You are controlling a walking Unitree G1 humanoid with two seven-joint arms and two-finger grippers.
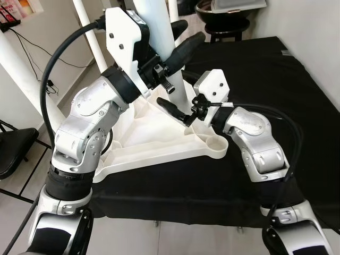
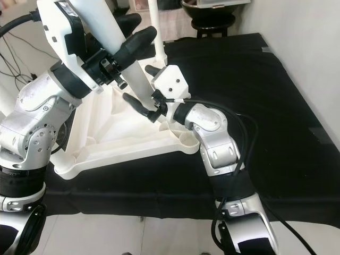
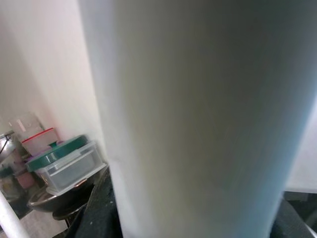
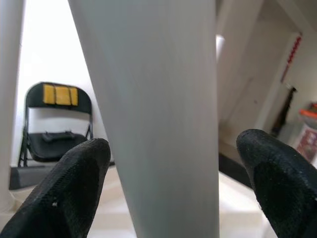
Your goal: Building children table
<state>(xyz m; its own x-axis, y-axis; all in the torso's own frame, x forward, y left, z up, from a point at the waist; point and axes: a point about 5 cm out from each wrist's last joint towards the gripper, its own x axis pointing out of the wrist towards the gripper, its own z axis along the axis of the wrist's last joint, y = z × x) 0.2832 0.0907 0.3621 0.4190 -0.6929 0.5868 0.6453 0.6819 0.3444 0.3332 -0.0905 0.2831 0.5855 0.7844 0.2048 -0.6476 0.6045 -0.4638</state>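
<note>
White table leg stands upright in the upturned tabletop on black surface. Left gripper fingers clamped on leg; right gripper fingers spread around its base. Looks light, stiff, smooth plastic, prob slippery; grip low nr socket

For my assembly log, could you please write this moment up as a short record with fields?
surface: black cloth
workpiece: white table top, lying upside down on the cloth
leg in hand: white table leg, standing up from the table top
left gripper: fingers around the leg, higher up
right gripper: fingers open on either side of the leg, near its base
background: black folding chair
</note>
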